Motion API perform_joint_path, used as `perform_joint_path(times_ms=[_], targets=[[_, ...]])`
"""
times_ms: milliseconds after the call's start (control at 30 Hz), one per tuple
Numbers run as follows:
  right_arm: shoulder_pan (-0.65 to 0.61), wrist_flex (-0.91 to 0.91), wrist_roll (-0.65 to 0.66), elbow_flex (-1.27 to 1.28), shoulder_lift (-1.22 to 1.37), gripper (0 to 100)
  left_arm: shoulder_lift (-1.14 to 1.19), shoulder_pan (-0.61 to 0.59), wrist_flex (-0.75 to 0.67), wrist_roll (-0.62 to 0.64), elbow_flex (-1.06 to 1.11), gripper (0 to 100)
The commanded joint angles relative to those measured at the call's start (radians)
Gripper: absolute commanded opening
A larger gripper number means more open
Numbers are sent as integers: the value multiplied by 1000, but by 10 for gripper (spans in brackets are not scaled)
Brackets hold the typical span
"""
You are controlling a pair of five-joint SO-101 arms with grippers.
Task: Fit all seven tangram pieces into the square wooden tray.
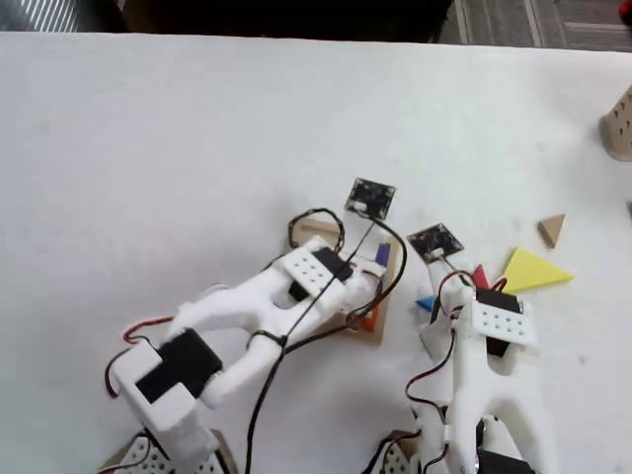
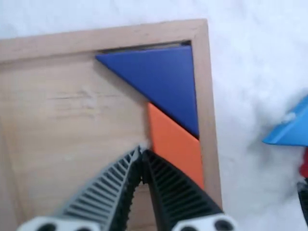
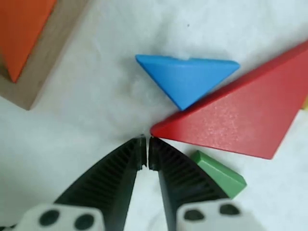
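White tabletop [image 1: 197, 128] carries everything. At the left of the group, the left arm leans over the square wooden tray [image 2: 96, 41]. Its left end effector [image 2: 143, 154] has its fingers pressed together, holding nothing, tips over the tray's bare floor just beside the orange piece [image 2: 175, 144]. That piece lies along one tray wall, touching the dark blue triangle [image 2: 163, 82] that fills the tray's corner. Outside the tray, to its right, lies a light blue triangle [image 3: 185, 77]. The right end effector [image 3: 147, 144] is closed to a narrow slit and empty, tips at a corner of the red triangle [image 3: 231, 122]. A green piece [image 3: 219, 173] sits just beside that triangle. Farther right of the tray are a yellow triangle [image 1: 533, 270] and a tan triangle [image 1: 551, 229].
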Motion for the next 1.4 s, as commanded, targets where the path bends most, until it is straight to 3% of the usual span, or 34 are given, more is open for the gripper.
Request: perform_joint_path(times_ms=[0,600,933,1233,1367], targets=[[-12,-13,8,-6,-24,18,-5,38,-14,6,-48,23],[-12,-13,8,-6,-24,18,-8,-38,-9,5,-49,23],[-10,-13,8,-6,-24,18,-150,-113,103,3,-46,27],[-7,-13,8,-6,-24,18,-255,-343,147,-288,-46,27],[-7,-13,8,-6,-24,18,-255,-443,143,-347,-46,27]])
